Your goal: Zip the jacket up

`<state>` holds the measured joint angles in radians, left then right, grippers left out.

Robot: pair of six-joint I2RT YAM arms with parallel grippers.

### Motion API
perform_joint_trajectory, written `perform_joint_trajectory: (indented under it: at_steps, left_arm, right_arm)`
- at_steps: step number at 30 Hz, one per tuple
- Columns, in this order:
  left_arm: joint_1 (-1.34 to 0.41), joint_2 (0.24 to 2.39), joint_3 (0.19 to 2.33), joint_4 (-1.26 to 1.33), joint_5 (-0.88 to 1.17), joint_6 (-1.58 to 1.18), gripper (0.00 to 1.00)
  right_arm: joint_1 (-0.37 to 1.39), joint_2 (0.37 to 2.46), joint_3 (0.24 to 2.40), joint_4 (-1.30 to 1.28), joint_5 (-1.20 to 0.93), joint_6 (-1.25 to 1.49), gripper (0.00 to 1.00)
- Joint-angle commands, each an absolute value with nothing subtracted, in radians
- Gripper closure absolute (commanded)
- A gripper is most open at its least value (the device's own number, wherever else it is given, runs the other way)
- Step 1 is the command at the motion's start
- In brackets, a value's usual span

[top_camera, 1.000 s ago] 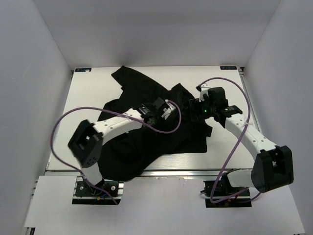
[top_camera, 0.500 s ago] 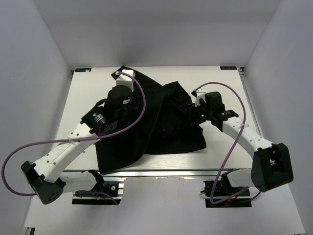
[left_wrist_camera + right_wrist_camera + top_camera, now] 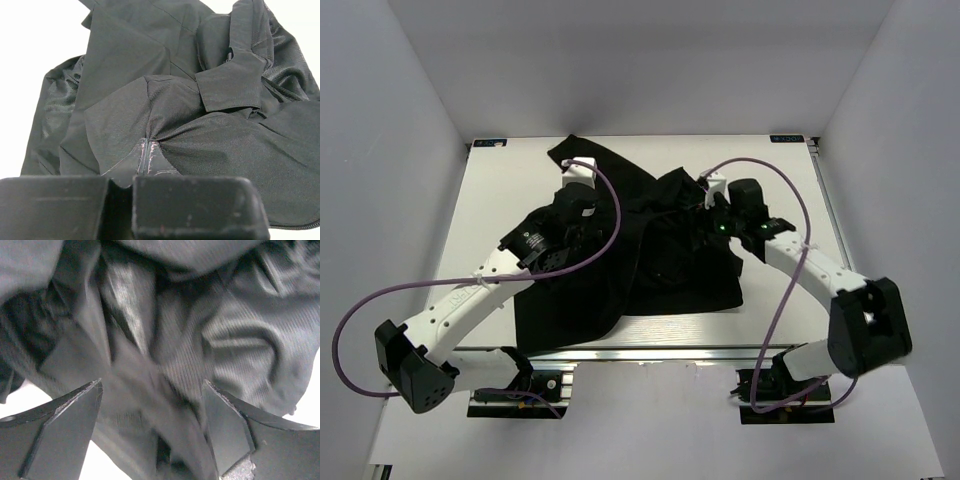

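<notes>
The black jacket [image 3: 670, 270] lies crumpled and partly spread over the middle of the white table [image 3: 485, 200]. My left gripper [image 3: 586, 222] is over its left part. In the left wrist view the gripper [image 3: 144, 150] is shut, pinching a fold of the jacket [image 3: 120, 65] that puckers at the fingertips. My right gripper [image 3: 703, 217] hovers over the bunched right part. In the right wrist view it [image 3: 150, 400] is open, with its fingers [image 3: 65, 425] wide apart just above rumpled jacket fabric [image 3: 240, 335]. I can make out the zipper at the lower right of the left wrist view.
White walls close in the table at the back and both sides. Purple cables [image 3: 380, 300] loop from each arm. Bare table shows left of the jacket and at the right [image 3: 790, 180]. The jacket's lower hem reaches near the front edge [image 3: 620, 348].
My left arm swung from across the jacket out to the left and drew the fabric flatter, then settled slightly lower. My right gripper crept left and toward the back.
</notes>
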<state>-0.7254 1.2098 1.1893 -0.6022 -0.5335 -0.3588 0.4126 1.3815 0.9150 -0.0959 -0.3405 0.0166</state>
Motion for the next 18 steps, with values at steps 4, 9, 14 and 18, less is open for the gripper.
perform_joint_trajectory:
  at_steps: [4,9,14,18]
  left_arm:
    - [-0.703,1.155,1.181,-0.588,-0.537,-0.408,0.97]
    - [-0.617,1.167,1.216,-0.664,-0.623,-0.546,0.96]
    - [-0.422,1.226,1.247,-0.724,-0.560,-0.646,1.00]
    - [-0.368,1.279,1.256,-0.755,-0.522,-0.670,1.00]
  right_arm:
    - [0.437,1.542,1.055,-0.037,-0.338,0.047,0.71]
    - [0.437,1.390,0.875,-0.063,-0.103,0.211,1.00]
    - [0.437,1.212,0.668,-0.234,-0.020,0.284,1.00]
    - [0.443,1.076,0.542,-0.318,-0.131,0.279,1.00]
